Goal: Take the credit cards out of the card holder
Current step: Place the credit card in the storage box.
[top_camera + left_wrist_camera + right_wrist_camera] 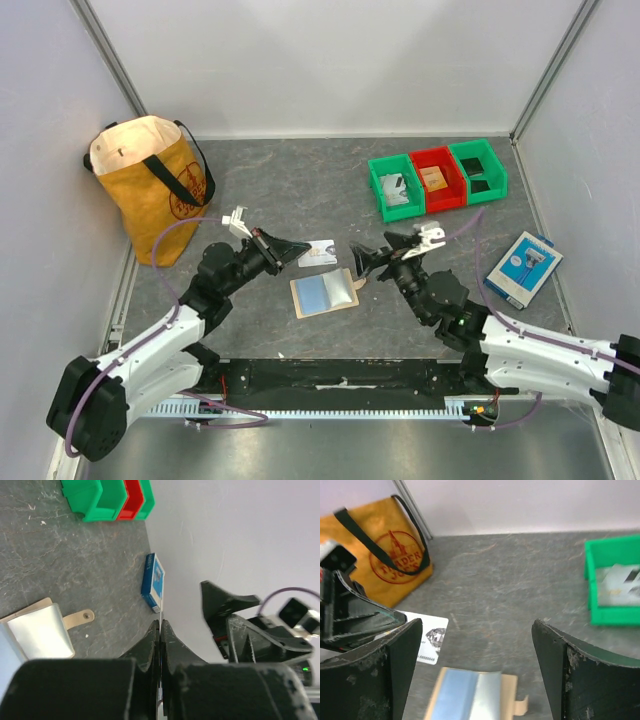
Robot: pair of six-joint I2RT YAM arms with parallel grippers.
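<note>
Left fingers [147,650] shut, seemingly pinching thin white credit card [322,252], right fingers [400,650] wide, empty, near tan card holder [323,293]

The top camera looked down from above and behind on the whole table [280,190]. Each wrist camera sat close behind its own fingers [395,680], facing past them; both caught the card holder [470,695] near their tips.

A lab test cell: white partition walls [330,60] enclose a grey tabletop [300,190].
</note>
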